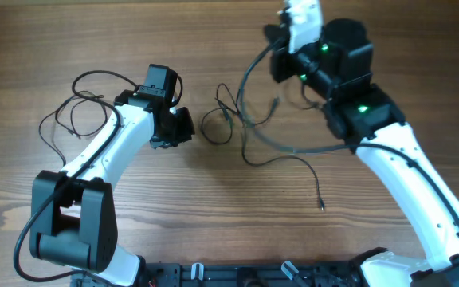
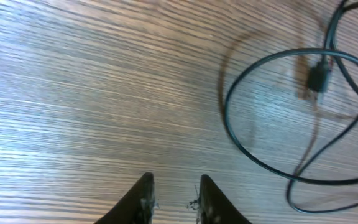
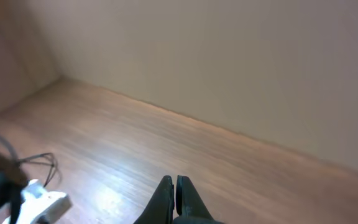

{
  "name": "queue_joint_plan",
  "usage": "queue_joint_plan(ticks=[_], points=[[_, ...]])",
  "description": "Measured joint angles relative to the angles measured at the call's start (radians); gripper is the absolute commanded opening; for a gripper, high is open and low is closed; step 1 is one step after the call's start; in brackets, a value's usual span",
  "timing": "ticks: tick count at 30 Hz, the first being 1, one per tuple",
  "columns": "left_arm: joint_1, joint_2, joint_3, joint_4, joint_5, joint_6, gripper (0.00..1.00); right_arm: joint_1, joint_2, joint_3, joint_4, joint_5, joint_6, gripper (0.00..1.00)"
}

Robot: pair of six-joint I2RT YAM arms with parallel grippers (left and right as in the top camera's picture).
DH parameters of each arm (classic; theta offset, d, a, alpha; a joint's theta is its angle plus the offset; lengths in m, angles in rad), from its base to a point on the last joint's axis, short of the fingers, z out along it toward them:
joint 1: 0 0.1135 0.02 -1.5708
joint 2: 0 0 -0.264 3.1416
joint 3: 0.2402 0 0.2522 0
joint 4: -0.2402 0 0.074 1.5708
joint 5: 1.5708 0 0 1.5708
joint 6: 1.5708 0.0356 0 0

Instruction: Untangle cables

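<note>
Thin black cables lie in three places on the wooden table. A loose bundle sits at the far left. A small loop lies in the middle, and it shows with its plug in the left wrist view. A long strand ends in a plug. My left gripper is low over the table just left of the small loop, slightly open and empty. My right gripper is raised at the back of the table. Its jaws are shut and nothing shows between them.
A thicker grey wire arcs from the right wrist down to the right arm, above the middle cables. A white object with dark cords shows at the lower left of the right wrist view. A wall stands behind the table's far edge.
</note>
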Motion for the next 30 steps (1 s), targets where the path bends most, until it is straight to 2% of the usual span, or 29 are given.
queue_joint_plan(ticks=[1, 2, 5, 6, 7, 9, 17, 18, 19, 20, 21, 22, 23, 24, 30], points=[[0.000, 0.000, 0.000, 0.002, -0.004, 0.000, 0.95, -0.027, 0.000, 0.000, -0.018, -0.006, 0.036, 0.04], [0.000, 0.000, 0.000, 0.008, 0.001, -0.001, 1.00, -0.046, 0.000, 0.000, -0.031, -0.018, 0.059, 0.04], [0.000, 0.002, -0.002, 0.095, 0.071, -0.002, 1.00, -0.056, 0.000, 0.000, -0.092, -0.051, 0.098, 0.04], [0.000, 0.002, -0.003, 0.137, 0.109, -0.002, 0.95, -0.056, 0.000, 0.000, -0.103, -0.059, 0.103, 0.04], [-0.003, 0.002, -0.003, 0.163, 0.130, -0.002, 0.81, -0.056, 0.000, 0.000, -0.114, -0.063, 0.106, 0.04], [-0.013, 0.004, -0.003, 0.201, 0.153, -0.012, 0.73, -0.056, 0.000, 0.000, -0.124, -0.067, 0.108, 0.04], [-0.125, 0.078, -0.003, 0.253, 0.175, -0.022, 0.72, -0.056, 0.000, 0.000, -0.129, -0.068, 0.114, 0.05], [-0.138, 0.091, -0.003, 0.258, 0.174, -0.022, 0.69, -0.056, 0.000, 0.000, -0.130, -0.068, 0.114, 0.09], [-0.148, 0.100, -0.003, 0.261, 0.174, -0.022, 0.59, -0.056, 0.000, 0.000, -0.130, -0.068, 0.114, 0.22], [-0.162, 0.114, -0.004, 0.262, 0.170, -0.021, 0.51, -0.056, 0.000, 0.000, -0.131, -0.068, 0.117, 0.49], [-0.172, 0.122, -0.004, 0.262, 0.163, -0.023, 0.43, -0.056, 0.000, 0.000, -0.136, -0.068, 0.121, 0.60], [-0.179, 0.127, -0.004, 0.264, 0.154, -0.023, 0.41, -0.056, 0.000, 0.000, -0.143, -0.068, 0.122, 0.80], [-0.183, 0.130, -0.004, 0.264, 0.143, -0.021, 0.45, -0.056, 0.000, 0.000, -0.156, -0.067, 0.121, 0.92], [-0.185, 0.131, -0.004, 0.265, 0.132, -0.025, 0.51, -0.056, 0.000, 0.000, -0.175, -0.057, 0.124, 0.99], [-0.185, 0.131, -0.004, 0.265, 0.102, -0.029, 0.53, -0.056, 0.042, 0.000, -0.259, -0.003, 0.124, 1.00]])
